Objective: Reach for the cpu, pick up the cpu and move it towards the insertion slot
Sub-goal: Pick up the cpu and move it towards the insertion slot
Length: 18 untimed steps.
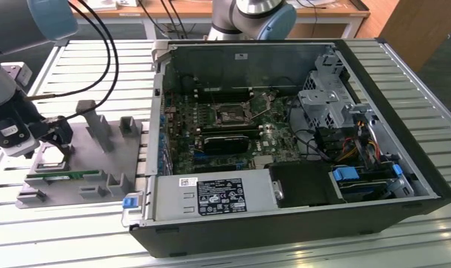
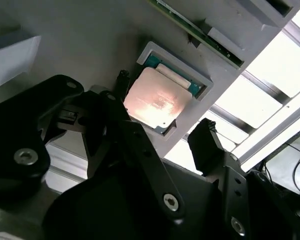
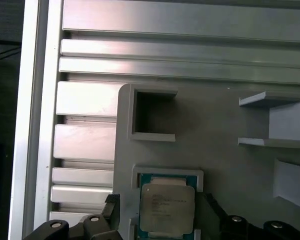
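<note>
A slatted aluminium table (image 1: 91, 61) carries an open computer case (image 1: 404, 139) and, toward the exterior view's left, a grey fixture tray (image 1: 98, 192). In the second wrist view I see the cpu (image 2: 155, 102) lying flat in a raised square pocket on that tray, silvery top up. My gripper (image 2: 164, 107) hangs right over it with the jaws spread wide and a black finger (image 2: 206, 142) on each side of the chip. I can't tell whether either one touches it. A green memory stick (image 1: 65, 174) lies near the pocket. The insertion slot (image 1: 231, 115) sits well apart, on the board inside the case.
</note>
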{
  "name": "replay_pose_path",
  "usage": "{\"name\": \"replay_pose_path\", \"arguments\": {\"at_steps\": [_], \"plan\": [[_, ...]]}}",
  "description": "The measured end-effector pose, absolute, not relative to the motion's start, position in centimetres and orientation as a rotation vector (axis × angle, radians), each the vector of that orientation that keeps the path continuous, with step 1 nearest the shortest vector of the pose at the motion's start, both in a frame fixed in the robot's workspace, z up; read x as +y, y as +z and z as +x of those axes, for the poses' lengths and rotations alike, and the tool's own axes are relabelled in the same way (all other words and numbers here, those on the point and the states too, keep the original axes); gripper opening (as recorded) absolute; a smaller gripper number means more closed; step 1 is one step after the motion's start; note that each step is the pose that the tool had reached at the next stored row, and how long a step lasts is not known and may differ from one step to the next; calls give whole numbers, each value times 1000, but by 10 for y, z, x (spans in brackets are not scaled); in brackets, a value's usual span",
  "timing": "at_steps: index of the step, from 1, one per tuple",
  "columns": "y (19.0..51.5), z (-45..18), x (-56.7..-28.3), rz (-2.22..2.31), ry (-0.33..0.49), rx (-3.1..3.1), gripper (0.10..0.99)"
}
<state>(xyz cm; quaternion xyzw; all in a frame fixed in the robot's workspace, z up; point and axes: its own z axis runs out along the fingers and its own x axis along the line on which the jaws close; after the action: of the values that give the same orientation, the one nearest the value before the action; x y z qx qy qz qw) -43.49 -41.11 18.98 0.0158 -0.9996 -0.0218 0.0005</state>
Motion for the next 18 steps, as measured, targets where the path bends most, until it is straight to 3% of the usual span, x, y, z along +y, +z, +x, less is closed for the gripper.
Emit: {"name": "replay_pose_path", "arguments": {"at_steps": [11,13,14,18], "plan": [[182,-432,-411,49,-64,-3140,753],[182,-432,-411,49,-63,-3141,737],[182,-431,-411,49,-63,-3141,667],[182,-430,-412,49,-62,-3140,667]]}}
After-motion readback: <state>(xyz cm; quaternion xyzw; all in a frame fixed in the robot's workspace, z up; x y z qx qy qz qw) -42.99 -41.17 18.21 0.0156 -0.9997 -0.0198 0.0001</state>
